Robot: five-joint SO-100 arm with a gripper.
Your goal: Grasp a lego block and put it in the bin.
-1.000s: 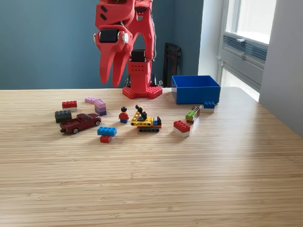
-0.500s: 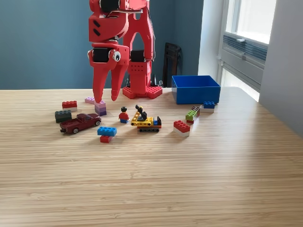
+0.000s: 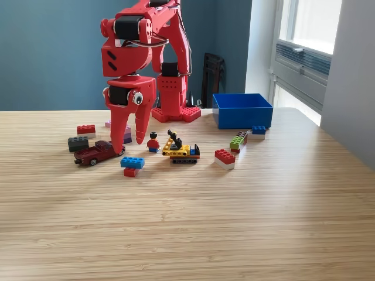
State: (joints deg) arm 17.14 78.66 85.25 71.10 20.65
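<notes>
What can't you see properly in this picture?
- Purple bricks: mostly behind the gripper in the exterior view.
- Bin: its inside is hidden by its own front wall, so whatever it holds is unknown.
- Arm: its top is cut off by the picture's upper edge.
- Whether the fingertips touch the table: cannot tell.

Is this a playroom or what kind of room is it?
Probably a home or office room used as a robot play table: a wooden tabletop, a window by a blue wall, lego toys and a red robot arm.
</notes>
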